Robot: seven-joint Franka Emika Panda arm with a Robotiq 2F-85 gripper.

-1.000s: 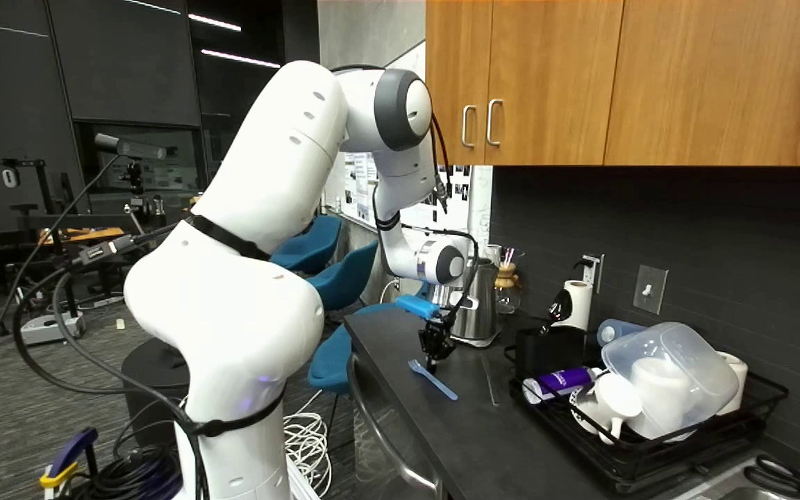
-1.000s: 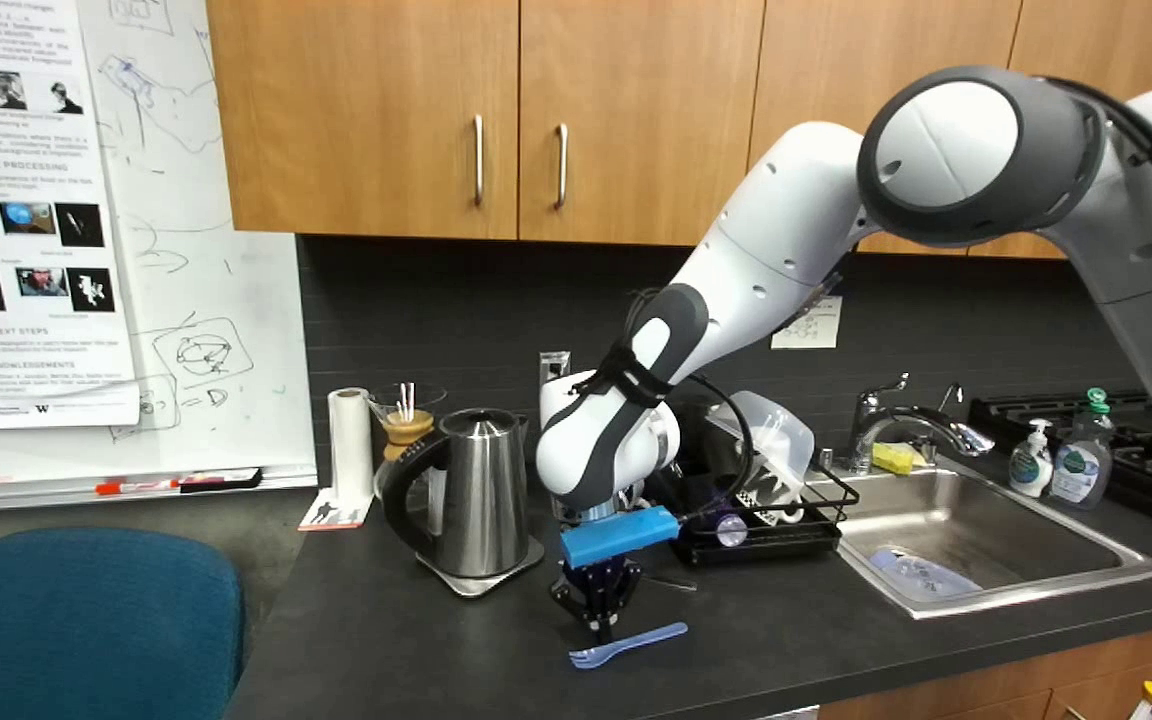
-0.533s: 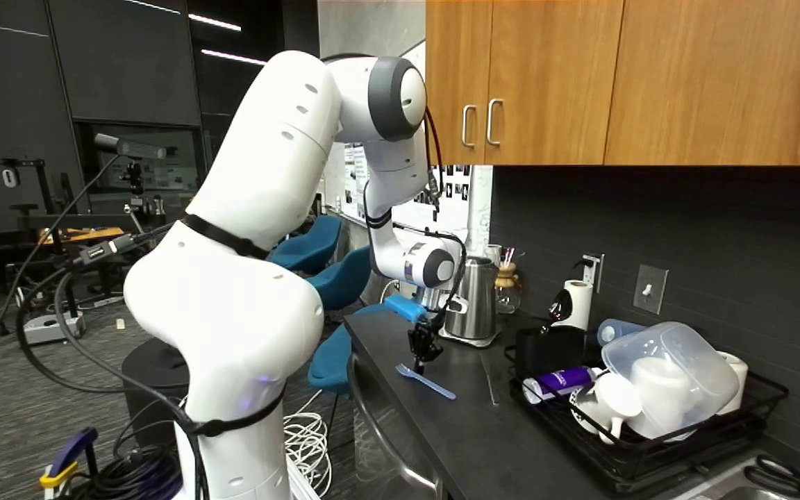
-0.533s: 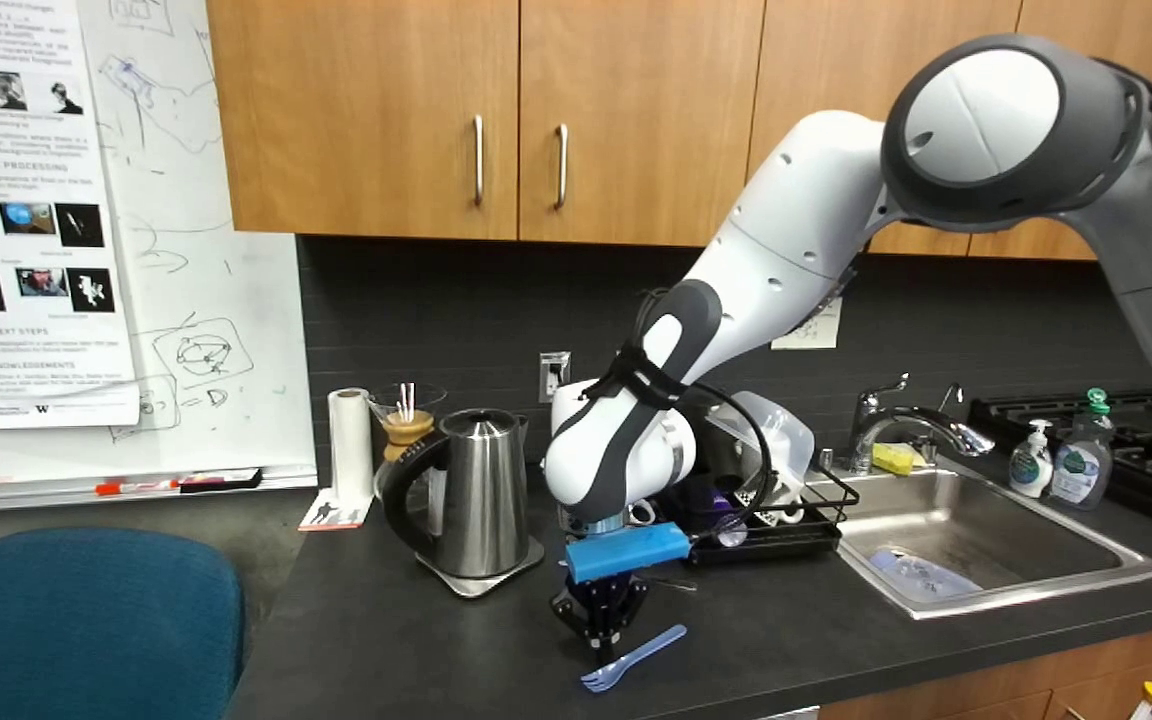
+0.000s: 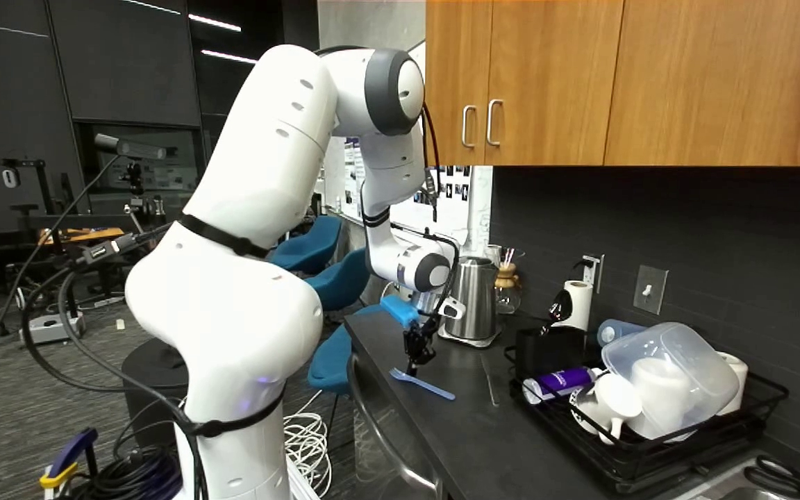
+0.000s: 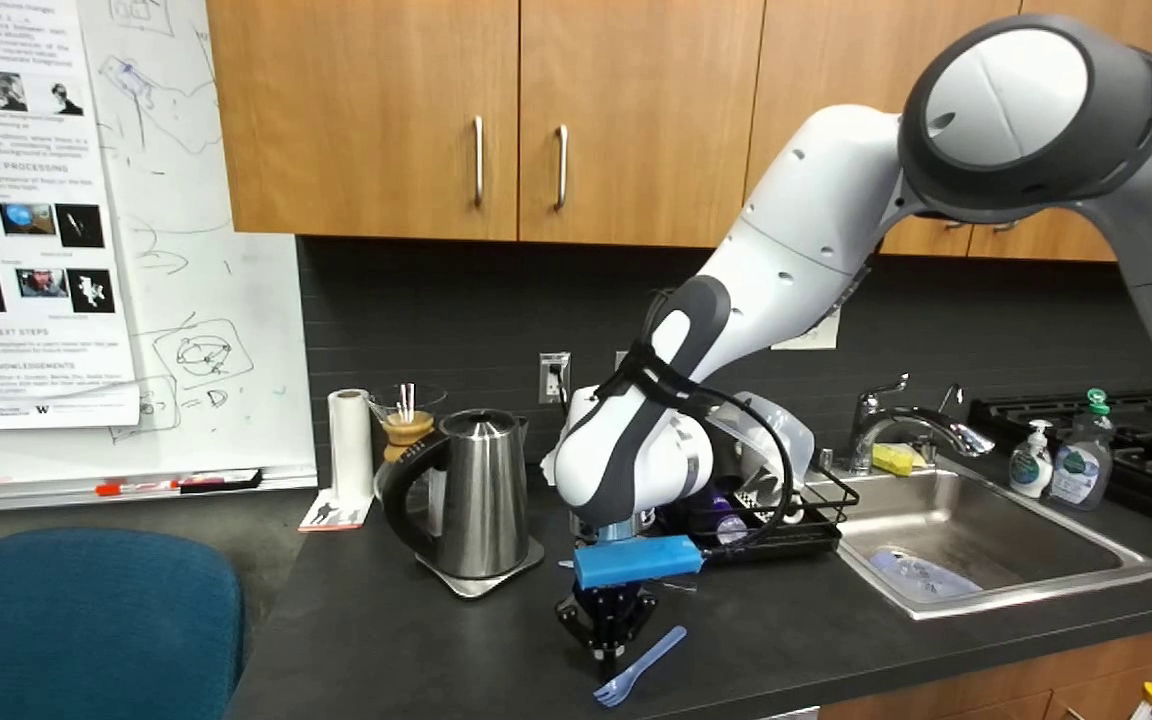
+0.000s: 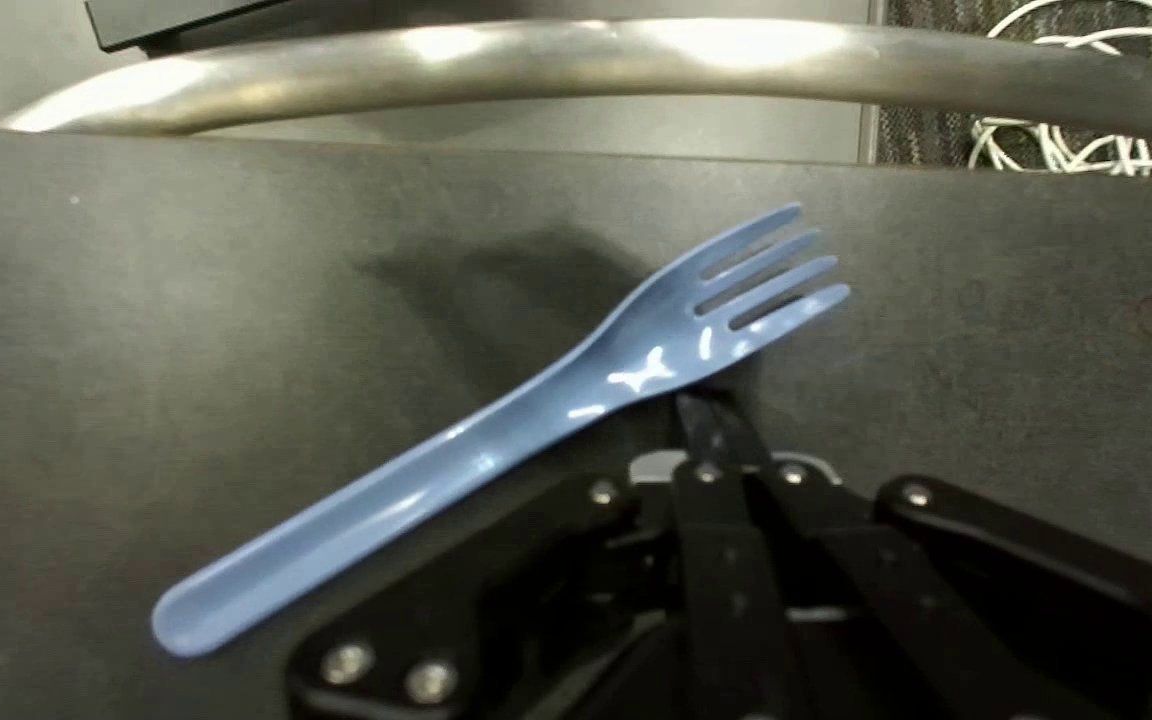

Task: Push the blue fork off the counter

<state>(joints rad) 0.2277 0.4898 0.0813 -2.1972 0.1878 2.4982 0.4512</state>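
1 kettle (image 6: 488,500), 1 rack (image 6: 804,541) near fork (image 7: 496,440)

A four-tined blue fork (image 7: 496,440) lies slantwise on the dark counter (image 7: 186,350).

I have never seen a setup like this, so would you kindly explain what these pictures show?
This is a white robot arm, ending in a black hand. The two wide pictures are taken from outside it, from different places; the close-up is taken from its wrist, looking down past the hand. On the dark counter lies a light-blue fork, and a steel kettle and black dish rack stand there too. Nothing is held: the hand is closed, its tip at the fork's edge, apparently touching it. The job is to push the fork off the counter.
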